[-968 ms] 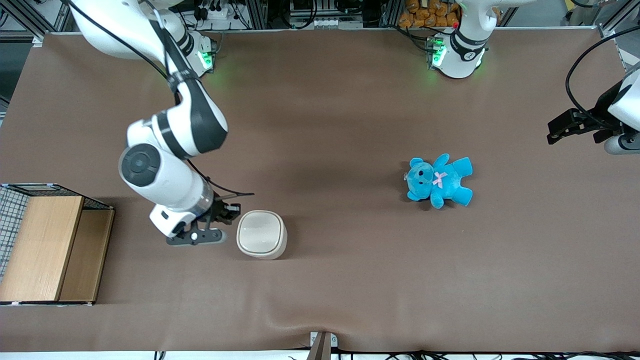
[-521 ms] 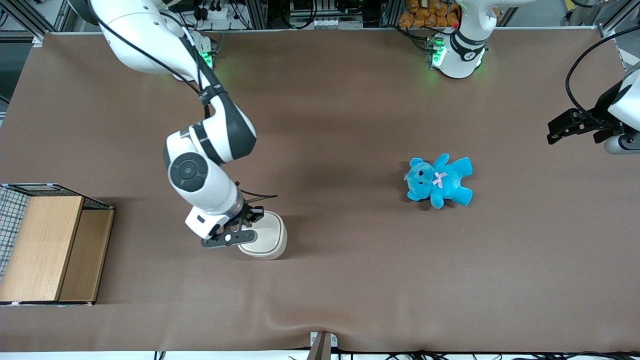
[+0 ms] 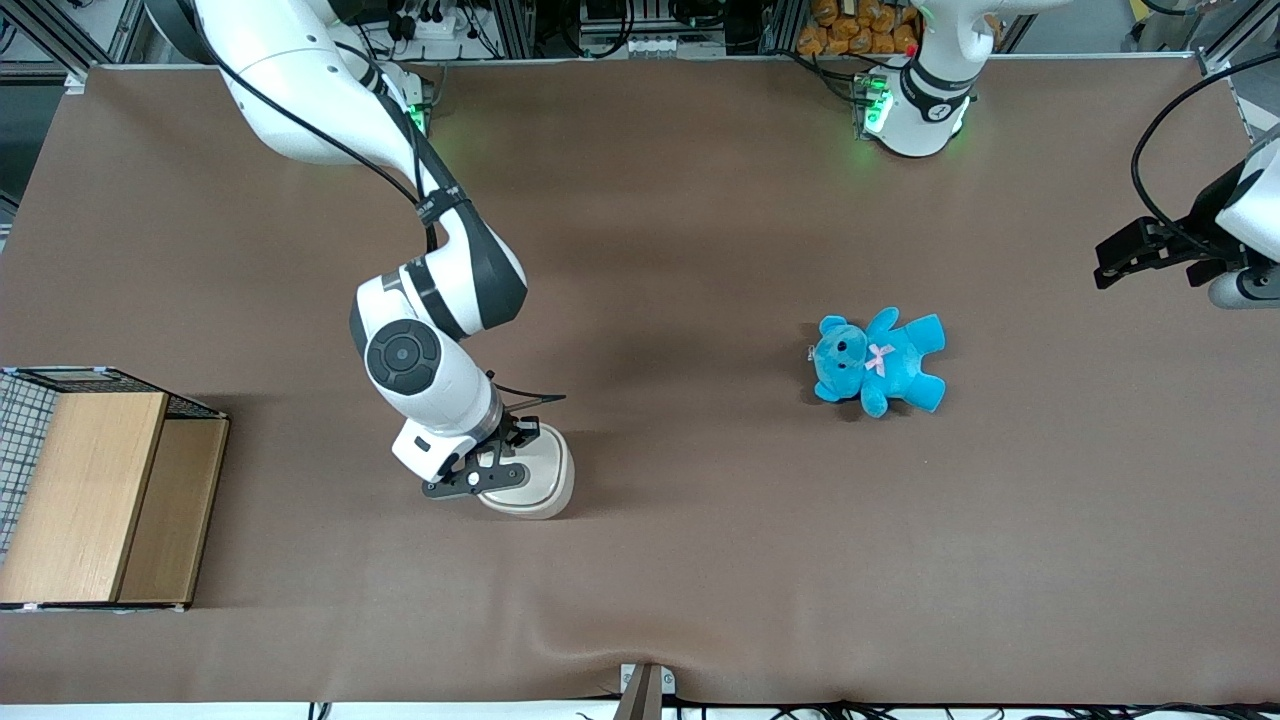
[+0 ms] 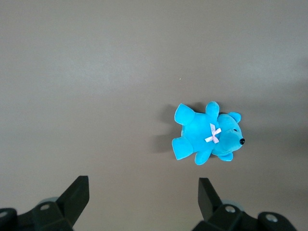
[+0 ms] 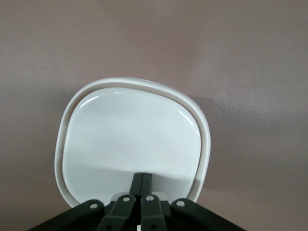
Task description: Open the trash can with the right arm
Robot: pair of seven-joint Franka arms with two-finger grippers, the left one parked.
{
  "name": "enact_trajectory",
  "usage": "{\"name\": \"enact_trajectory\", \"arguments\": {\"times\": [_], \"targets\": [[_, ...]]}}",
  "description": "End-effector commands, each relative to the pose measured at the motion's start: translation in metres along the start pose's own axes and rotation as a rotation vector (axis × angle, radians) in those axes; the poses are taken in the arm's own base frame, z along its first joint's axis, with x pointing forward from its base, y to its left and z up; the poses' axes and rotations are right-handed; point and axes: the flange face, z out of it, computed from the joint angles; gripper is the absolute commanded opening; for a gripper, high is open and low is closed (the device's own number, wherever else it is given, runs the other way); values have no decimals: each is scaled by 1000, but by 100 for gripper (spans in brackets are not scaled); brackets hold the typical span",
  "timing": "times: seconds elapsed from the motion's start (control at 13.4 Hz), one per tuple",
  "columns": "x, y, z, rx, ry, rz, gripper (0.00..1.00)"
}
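Right arm (image 3: 440, 300) bent at the elbow, reaching down toward the front camera, gripper (image 5: 141, 182) pointing down with fingers pressed together.

A blue teddy (image 4: 207, 137) lies flat on the brown worktop (image 4: 96, 72), a pink bow (image 4: 213, 134) on its chest. Nothing touches it. Two dark fingertips (image 4: 77, 195) of the parked claw frame the lower edge.

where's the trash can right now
In the front view the trash can sits toward the working arm's end of the table, lid down, with the gripper over its lid edge, fingers together.
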Motion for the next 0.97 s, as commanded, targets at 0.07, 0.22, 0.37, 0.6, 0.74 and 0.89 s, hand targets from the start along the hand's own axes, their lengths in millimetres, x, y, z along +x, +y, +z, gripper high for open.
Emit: {"name": "enact_trajectory", "arguments": {"times": [0.07, 0.22, 0.37, 0.6, 0.74, 0.89], "targets": [[2, 1, 17, -19, -5, 10, 0], [4, 2, 4, -5, 1, 23, 0], [3, 1, -25, 2, 13, 39, 0], [-6, -4, -84, 10, 21, 71, 0], [-8, 6, -119, 7, 49, 74, 99], [-5, 30, -139, 14, 65, 112, 100]]}}
